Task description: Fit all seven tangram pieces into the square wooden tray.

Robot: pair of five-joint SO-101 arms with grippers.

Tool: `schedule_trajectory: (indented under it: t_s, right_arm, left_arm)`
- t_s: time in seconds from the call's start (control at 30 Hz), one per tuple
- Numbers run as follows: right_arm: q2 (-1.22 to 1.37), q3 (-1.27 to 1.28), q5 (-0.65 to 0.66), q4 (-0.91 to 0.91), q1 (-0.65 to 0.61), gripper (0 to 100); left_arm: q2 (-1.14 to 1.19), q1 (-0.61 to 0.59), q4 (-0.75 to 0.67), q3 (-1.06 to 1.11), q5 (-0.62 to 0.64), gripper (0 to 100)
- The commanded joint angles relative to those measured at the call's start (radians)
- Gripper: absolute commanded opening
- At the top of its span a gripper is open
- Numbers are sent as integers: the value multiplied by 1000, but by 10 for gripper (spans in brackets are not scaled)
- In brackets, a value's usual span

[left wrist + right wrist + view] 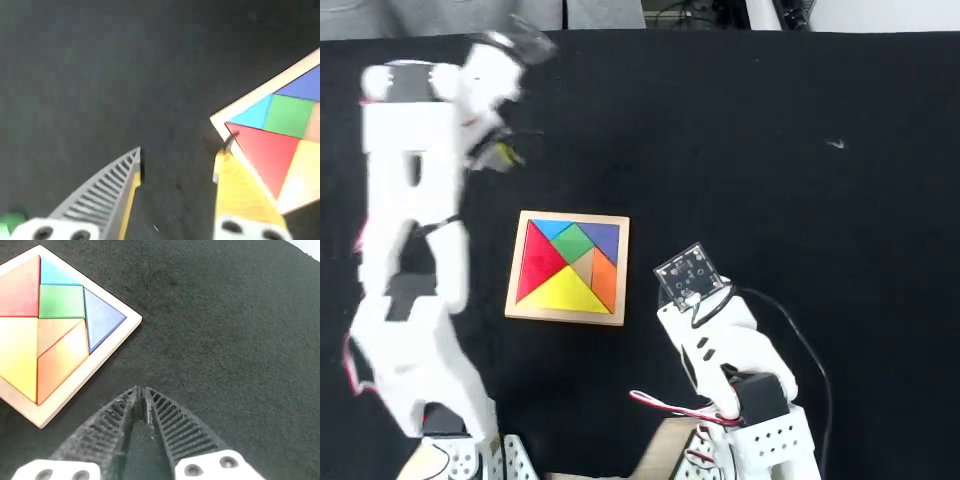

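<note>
The tray [565, 316] is lying flat on the black desk [820, 250], a little toward 9 o'clock from the desk's middle in the high view. All seven pieces [570, 265] appear to be sitting inside it, edge to edge, with the red triangle [538, 265] at the tray's 9 o'clock and the yellow triangle [563, 292] at its 6 o'clock; the job is looking done.

The left gripper [177, 165] is hanging over bare desk off the tray's 11 o'clock corner, its fingers spread apart and holding nothing. The right gripper [142, 392] is resting near the tray's 4 o'clock side, its fingers pressed together on nothing.

The pieces are looking thin, stiff, light and smooth-painted. Lying flush, they are offering no free edge to pinch, so any correction would mean pushing from above. The tray is probably light enough to slide on the cloth; the raised rim is the place to take hold.
</note>
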Motion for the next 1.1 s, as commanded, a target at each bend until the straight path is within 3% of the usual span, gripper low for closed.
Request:
schedule_trajectory:
  t_s: [0.0,0.17,0.23,0.37,0.43,0.6,0.73,0.93,1.07]
  right_arm:
    - [-90,-1,12,0,-11,12]
    - [-90,-1,12,2,-9,12]
    - [-88,-1,12,2,-8,12]
    - [-85,-1,12,2,-8,12]
    - [-82,-1,12,2,-8,12]
    - [-82,-1,12,2,5,12]
    - [-88,-1,12,2,23,12]
    - [-88,-1,12,2,23,12]
    - [-88,-1,12,2,23,12]
  left_arm:
    - [-72,-154,15,74,137,234]
    - [-8,-248,-282,611,141,234]
    - [-21,-239,-410,811,153,234]
    - [-133,-208,-684,1127,292,234]
    - [-210,-177,-756,1247,298,234]
    - [-391,-91,-769,1411,385,234]
    - [-410,-33,-769,1438,457,232]
    - [-368,21,-758,1434,551,84]
    - [-367,53,-692,1420,578,79]
